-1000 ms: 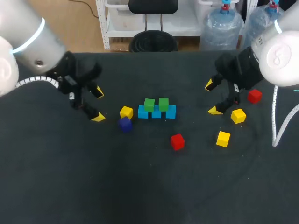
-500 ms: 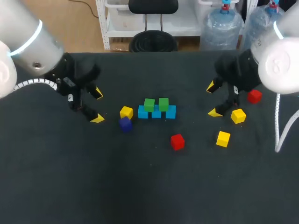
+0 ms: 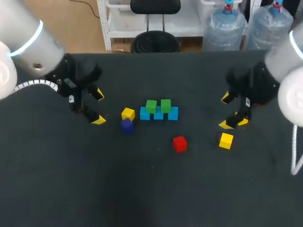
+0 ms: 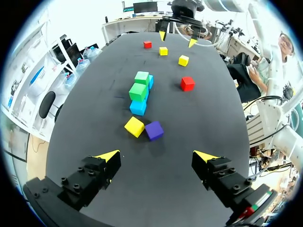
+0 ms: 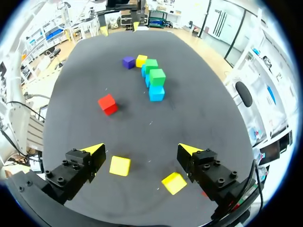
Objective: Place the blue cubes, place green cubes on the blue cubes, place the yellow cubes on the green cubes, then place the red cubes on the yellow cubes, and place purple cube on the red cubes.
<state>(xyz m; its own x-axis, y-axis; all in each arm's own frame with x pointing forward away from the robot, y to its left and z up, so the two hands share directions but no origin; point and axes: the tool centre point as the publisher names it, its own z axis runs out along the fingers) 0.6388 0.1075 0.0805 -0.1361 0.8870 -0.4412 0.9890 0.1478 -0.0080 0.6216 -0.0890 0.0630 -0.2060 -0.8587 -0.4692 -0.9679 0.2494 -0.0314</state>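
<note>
Well, both arms hang over the dark counter point(image 3: 142, 189) with nothing in their grip. The left pincer point(image 3: 99, 107) has its fingers wide apart, off to the left of the cubes. Ahead of it lie a yellow cube point(image 3: 128, 113) and the purple cube point(image 3: 126, 125), close against each other. Just past these, three blue cubes point(image 3: 173, 113) sit in a row at mid-counter, with two green cubes point(image 3: 151, 106) resting on top of them. A red cube point(image 3: 179, 143) lies alone on the near side of the row. The right pincer point(image 3: 226, 111) is likewise spread open and empty, over on the right. Two more yellow cubes point(image 5: 120, 165) lie on the counter close under its tips, neither touched. From the left wrist, a second red cube point(image 4: 147, 44) shows near the right pincer.
</note>
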